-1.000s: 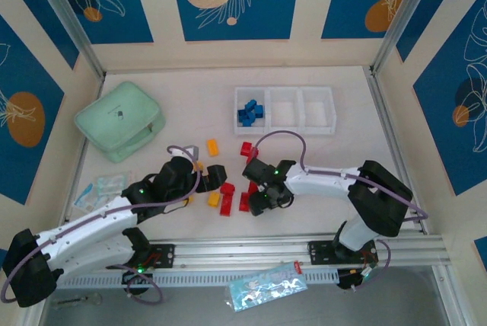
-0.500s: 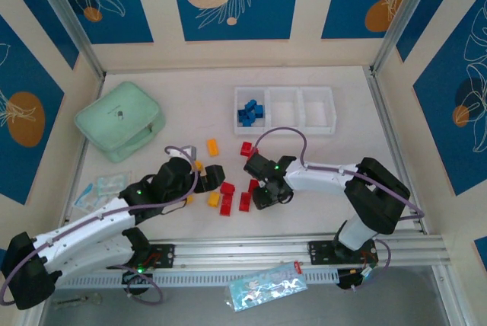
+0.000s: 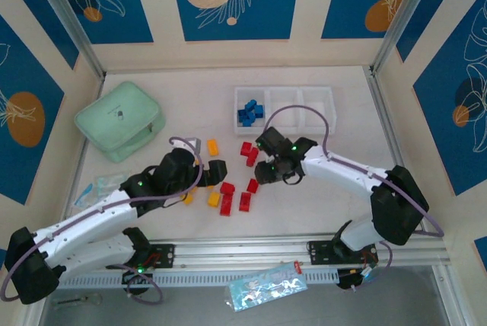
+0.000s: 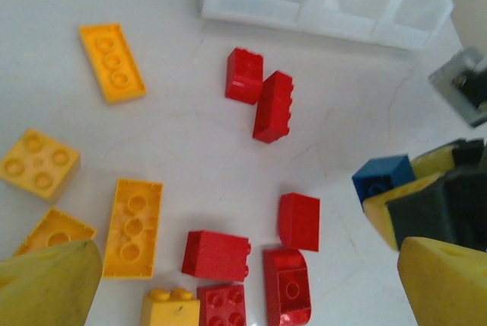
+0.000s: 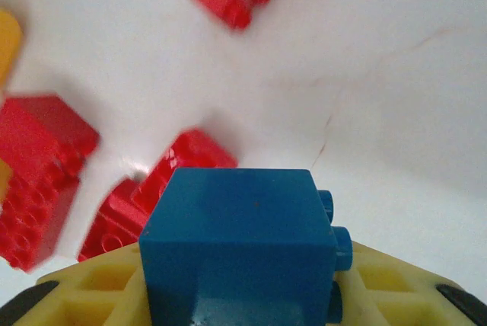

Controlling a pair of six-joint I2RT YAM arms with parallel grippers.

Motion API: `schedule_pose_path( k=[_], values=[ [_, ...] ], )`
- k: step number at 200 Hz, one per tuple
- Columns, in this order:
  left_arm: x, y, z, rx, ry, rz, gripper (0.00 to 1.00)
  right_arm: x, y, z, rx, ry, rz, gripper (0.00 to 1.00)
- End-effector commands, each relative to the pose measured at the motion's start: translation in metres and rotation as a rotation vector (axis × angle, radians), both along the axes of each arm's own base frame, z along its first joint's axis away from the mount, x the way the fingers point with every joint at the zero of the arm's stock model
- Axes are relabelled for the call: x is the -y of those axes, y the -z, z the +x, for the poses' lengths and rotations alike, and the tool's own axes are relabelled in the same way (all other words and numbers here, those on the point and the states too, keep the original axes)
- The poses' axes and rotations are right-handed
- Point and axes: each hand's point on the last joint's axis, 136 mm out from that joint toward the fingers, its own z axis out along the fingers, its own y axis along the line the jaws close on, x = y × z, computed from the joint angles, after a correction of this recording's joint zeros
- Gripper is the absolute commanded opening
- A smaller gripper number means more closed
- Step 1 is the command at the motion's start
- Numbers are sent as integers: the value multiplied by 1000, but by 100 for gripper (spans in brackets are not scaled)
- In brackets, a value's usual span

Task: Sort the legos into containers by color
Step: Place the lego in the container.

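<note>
Right gripper (image 3: pixel 265 172) clamped blue lego (image 5: pixel 240 254) — lifted, swung toward tray (image 3: pixel 319 109).

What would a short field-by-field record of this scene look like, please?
Right end effector: shut on blue brick, lifted off the table
Left end effector: open, over loose bricks
Tray: blue bricks in left compartment
Loose on table: red bricks, yellow bricks
Colours not yet sorted: red, yellow
</note>
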Motion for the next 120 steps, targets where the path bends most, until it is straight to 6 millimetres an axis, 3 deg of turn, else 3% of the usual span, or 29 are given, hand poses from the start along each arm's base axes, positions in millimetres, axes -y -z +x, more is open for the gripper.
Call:
schedule_pose_path(
  k=[1,60,120],
  values=[
    [2,-16,12,47,34,34,99,3,-26,19,41,8,38,44],
    [11,-21,43,18,52,-14,99,1,-60,111,170,119,111,44],
    [-6,-18,74,-3,-8,-48,99,2,-50,193,234,177,36,45]
  ],
)
